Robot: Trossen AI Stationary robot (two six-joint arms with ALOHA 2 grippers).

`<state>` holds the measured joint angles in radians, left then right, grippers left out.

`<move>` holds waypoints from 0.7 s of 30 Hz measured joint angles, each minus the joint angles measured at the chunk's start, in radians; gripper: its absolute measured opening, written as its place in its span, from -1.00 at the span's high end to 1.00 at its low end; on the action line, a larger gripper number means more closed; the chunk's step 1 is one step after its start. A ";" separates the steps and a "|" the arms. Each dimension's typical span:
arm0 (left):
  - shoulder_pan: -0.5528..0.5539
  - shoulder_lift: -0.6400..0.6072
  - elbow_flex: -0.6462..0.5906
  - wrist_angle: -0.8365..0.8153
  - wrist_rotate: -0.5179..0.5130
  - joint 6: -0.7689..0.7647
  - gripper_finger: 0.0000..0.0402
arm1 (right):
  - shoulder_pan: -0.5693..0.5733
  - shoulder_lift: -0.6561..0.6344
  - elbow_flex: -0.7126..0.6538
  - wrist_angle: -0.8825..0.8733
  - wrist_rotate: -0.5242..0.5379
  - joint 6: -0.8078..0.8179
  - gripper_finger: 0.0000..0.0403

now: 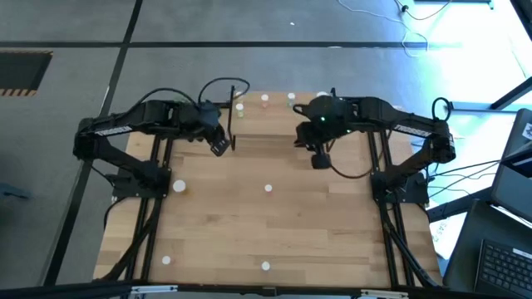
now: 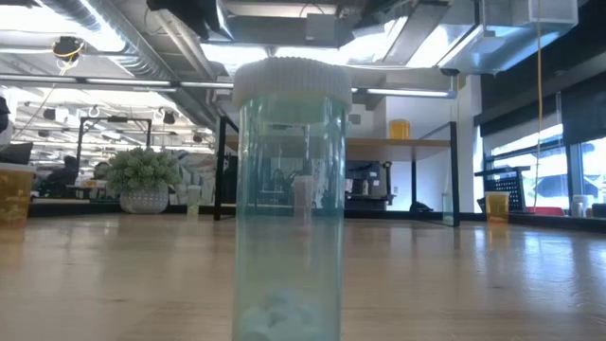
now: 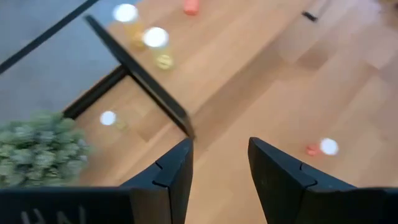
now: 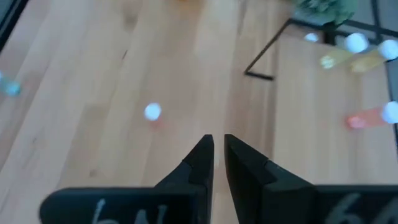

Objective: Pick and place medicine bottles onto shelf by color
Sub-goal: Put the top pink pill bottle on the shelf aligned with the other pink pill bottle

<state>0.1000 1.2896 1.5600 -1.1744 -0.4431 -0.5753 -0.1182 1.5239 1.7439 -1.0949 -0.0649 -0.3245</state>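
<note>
Over the far end of the light wooden desk [image 1: 274,224], both grippers hang near the small light-wood shelf on black legs [image 1: 266,124]. Left gripper [image 1: 223,143] sits at the shelf's left edge, fingers [image 3: 171,171] spread and empty. Right gripper [image 1: 320,158] is just in front of the shelf's right half, fingers [image 4: 199,158] nearly pressed together, holding nothing. Small white-capped medicine bottles [image 1: 268,188] are scattered across the desk, and a few stand on the shelf.

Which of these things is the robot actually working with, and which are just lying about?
Part of the job: the medicine bottles, including the big clear one up close; the shelf.
Just lying about: the plant; the laptop; the floor cables.
</note>
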 joint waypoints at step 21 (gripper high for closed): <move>-0.346 0.000 0.000 0.000 -0.002 -0.129 0.26 | 0.174 0.026 0.000 -0.159 -0.139 0.198 0.79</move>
<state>-0.2463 1.2896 1.5600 -1.1744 -0.4451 -0.7048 0.0555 1.5503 1.7439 -1.2542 -0.2043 -0.1267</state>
